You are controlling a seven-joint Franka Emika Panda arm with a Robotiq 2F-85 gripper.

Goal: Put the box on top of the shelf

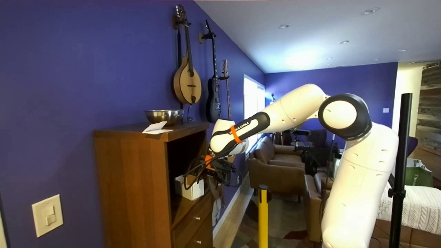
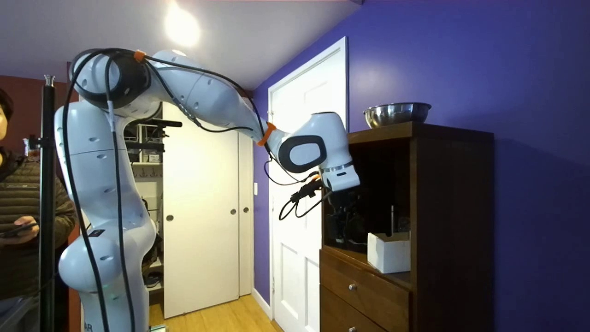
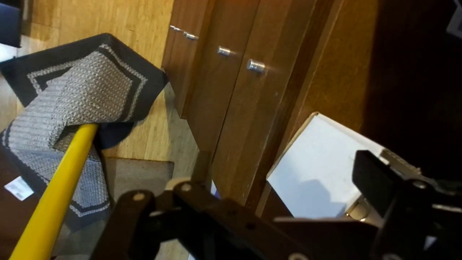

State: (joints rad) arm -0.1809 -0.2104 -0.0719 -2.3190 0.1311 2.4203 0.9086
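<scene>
The white box (image 1: 193,188) has an open top with a brown inside. It stands in the upper open compartment of the brown shelf (image 1: 132,189), near the front edge and the side panel; it also shows in an exterior view (image 2: 389,254). The shelf shows in an exterior view (image 2: 454,221) too. My gripper (image 1: 222,172) is at the compartment's front, beside the box. In the wrist view the gripper (image 3: 288,173) is open, fingers wide apart. One finger overlaps the edge of the box (image 3: 310,159) in the picture; contact cannot be told. Nothing is held.
A metal bowl (image 2: 397,114) stands on the shelf top, with a folded white paper (image 1: 157,128) at its edge. Drawers with knobs (image 3: 255,65) lie below the compartment. A yellow post (image 1: 263,217) stands near the shelf. Stringed instruments (image 1: 187,84) hang above.
</scene>
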